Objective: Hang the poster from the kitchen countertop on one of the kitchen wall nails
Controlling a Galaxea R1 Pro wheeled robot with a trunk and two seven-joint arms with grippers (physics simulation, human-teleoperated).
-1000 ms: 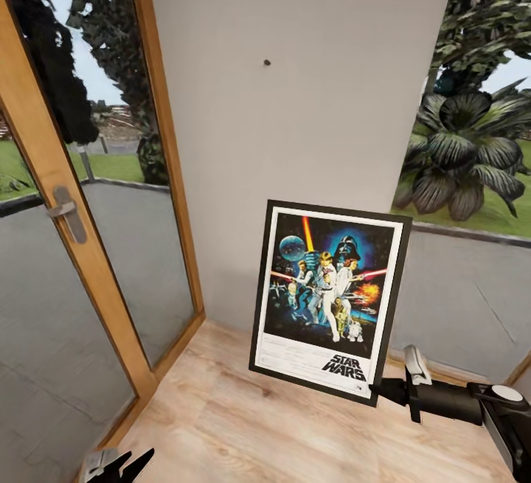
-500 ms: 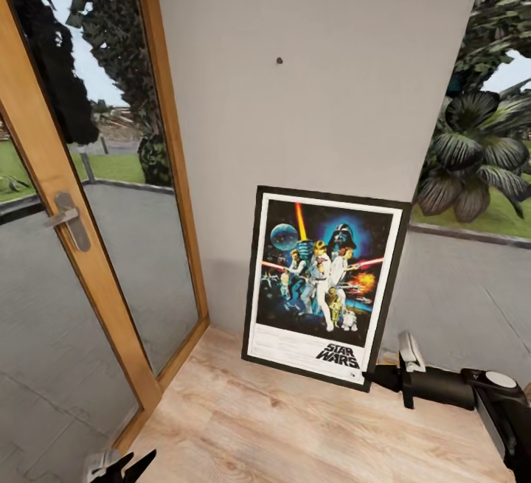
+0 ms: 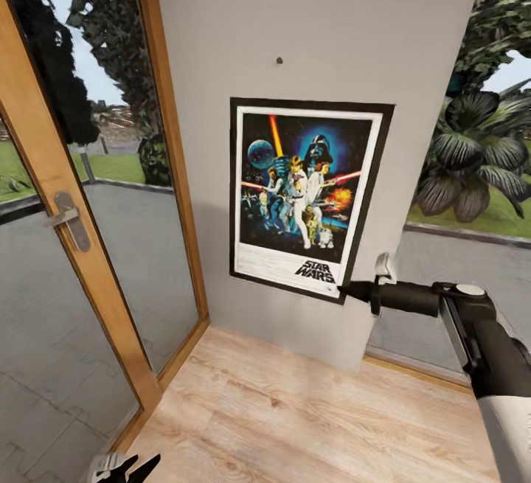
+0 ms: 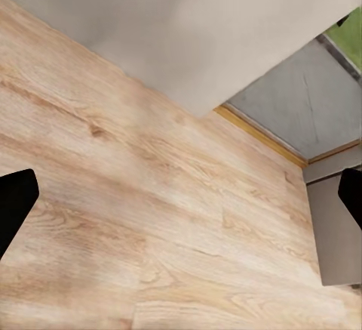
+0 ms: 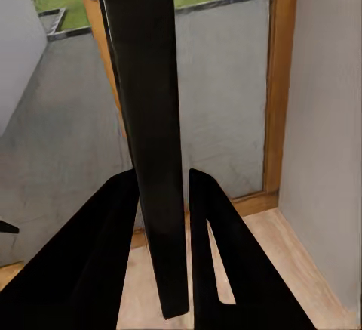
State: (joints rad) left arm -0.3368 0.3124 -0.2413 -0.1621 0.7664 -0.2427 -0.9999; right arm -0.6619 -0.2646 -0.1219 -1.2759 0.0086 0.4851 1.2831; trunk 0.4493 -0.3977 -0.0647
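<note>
The Star Wars poster (image 3: 299, 195) hangs in the air upright against the pale grey wall, held by its lower right corner. My right gripper (image 3: 345, 291) is shut on that corner. A tiny dark wall nail (image 3: 279, 61) sits on the wall just above the poster's top edge, apart from it. In the right wrist view the poster's black frame edge (image 5: 147, 134) runs between the two dark fingers (image 5: 219, 262). My left gripper (image 3: 122, 466) hangs low over the wood floor, open, its fingertips (image 4: 15, 205) far apart with nothing between them.
A wood-framed glass door (image 3: 70, 217) with a metal handle stands to the left of the wall. A large window (image 3: 472, 173) with plants outside lies to the right. Light wood floor (image 3: 295, 417) stretches below.
My right gripper has lifted the poster from near the floor up the wall, so its top edge is now close under the nail. Between the earliest frames the camera shifted a little.
</note>
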